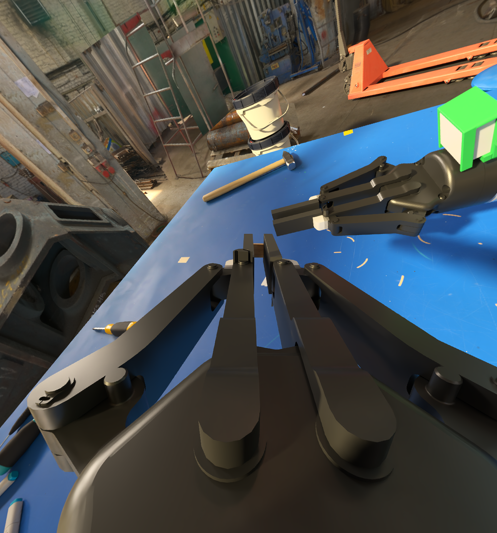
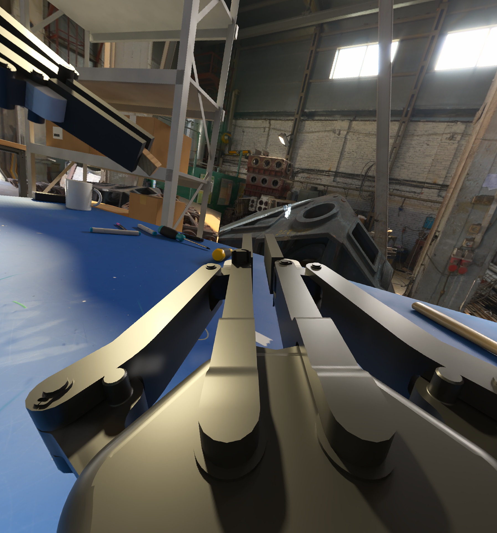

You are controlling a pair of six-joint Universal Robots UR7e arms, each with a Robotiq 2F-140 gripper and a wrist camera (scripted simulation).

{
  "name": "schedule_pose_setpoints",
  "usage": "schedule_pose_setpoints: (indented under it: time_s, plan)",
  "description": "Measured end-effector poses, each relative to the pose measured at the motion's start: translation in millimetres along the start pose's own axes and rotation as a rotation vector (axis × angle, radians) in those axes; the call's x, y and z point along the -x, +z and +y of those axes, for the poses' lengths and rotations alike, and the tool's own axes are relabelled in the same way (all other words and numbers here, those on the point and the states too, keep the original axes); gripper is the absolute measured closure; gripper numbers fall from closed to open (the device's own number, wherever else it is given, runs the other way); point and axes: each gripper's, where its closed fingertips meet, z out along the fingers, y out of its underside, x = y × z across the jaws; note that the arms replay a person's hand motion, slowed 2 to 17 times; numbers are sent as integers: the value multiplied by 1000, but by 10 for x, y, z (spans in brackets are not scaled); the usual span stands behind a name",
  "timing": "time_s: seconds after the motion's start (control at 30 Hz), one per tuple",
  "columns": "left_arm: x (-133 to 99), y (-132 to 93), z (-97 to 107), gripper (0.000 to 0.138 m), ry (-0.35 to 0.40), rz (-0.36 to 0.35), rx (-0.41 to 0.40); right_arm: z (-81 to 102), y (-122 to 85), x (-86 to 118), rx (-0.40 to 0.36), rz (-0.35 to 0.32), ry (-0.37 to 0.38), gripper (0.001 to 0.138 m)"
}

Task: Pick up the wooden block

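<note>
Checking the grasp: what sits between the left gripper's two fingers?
The wooden block, pinched between the fingers of the left gripper, in the left wrist view. The right wrist view shows it held above the blue table.

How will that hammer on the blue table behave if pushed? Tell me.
The hammer lies flat, so it should slide, not tip. Its metal head looks heavier than the wooden handle, so it will probably pivot around the head. The round handle might roll slightly.

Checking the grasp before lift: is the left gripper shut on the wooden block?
Shut on it. The left gripper has both fingertips pressed against the wooden block; in the right wrist view it hangs above the table.
</note>
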Motion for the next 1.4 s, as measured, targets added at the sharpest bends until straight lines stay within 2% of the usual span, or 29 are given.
schedule_pose_setpoints:
  time_s: [0.33,0.83,1.4]
  plan:
    - [-200,204,32,128,53,34,-10,6,-132,-75,1,1,19,127]
    - [-453,504,93,128,92,107,-37,-4,-337,-149,-7,-22,53,126]
    - [-640,775,144,128,142,171,-82,-20,-544,-120,-18,-110,90,124]
